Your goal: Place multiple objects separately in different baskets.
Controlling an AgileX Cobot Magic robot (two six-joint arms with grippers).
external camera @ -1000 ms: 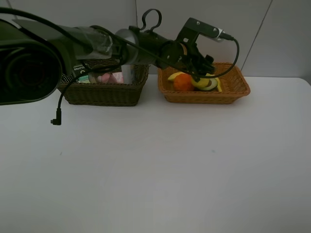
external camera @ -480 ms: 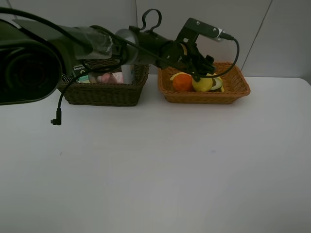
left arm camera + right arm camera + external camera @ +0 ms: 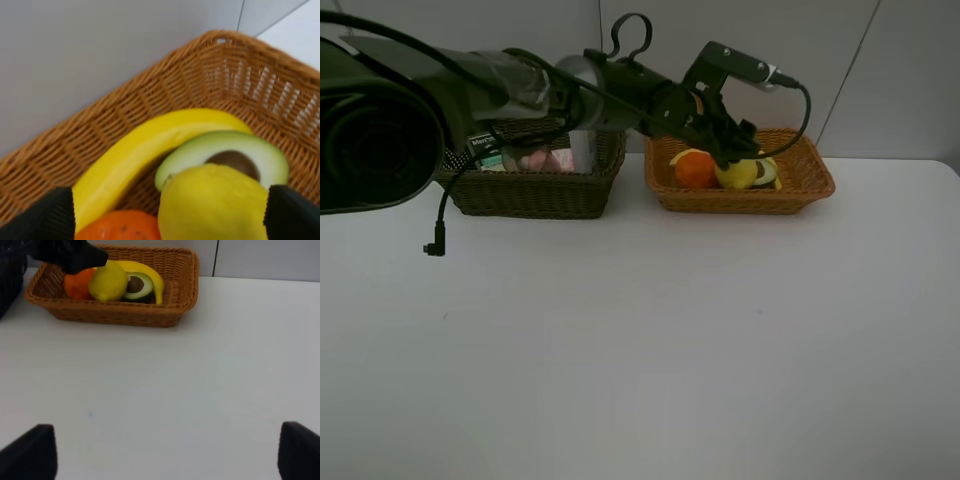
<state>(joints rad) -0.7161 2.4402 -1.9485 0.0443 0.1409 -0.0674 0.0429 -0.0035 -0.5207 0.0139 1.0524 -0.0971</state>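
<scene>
Left gripper [image 3: 167,212]: jaws spread wide, empty, poised directly above the lemon inside the orange-tan basket; both black fingertips [image 3: 55,212] visible at either side of the fruit, apart from it.
Left arm [image 3: 620,95]: reached across from the left of the overhead view to the orange-tan basket, passing over the dark basket.
Right gripper [image 3: 167,452]: jaws spread wide, nothing between them, held over bare table well apart from both baskets; not identifiable in the overhead view.
Orange-tan basket [image 3: 810,180]: stood at the back of the table, right of centre, against the wall.
Lemon [image 3: 212,205]: lay in the orange-tan basket, beside the orange and touching the avocado half.
Orange [image 3: 696,169]: sat at the left end of the orange-tan basket.
Halved avocado [image 3: 225,152]: rested cut face up, pit showing, between lemon and banana.
Banana [image 3: 150,145]: lay along the rear wall of the orange-tan basket, behind the other fruit.
Dark basket [image 3: 535,195]: stood left of the orange-tan one, just beside it, not touching.
Dark basket contents: pink items [image 3: 545,160], a pale upright container [image 3: 583,150] and a green-labelled item [image 3: 485,150] seen; partly hidden by the arm, not told apart further.
Table [image 3: 640,340]: white, bore both baskets.
Loose cable end [image 3: 435,245]: hung from the left arm, above the table in front of the dark basket.
</scene>
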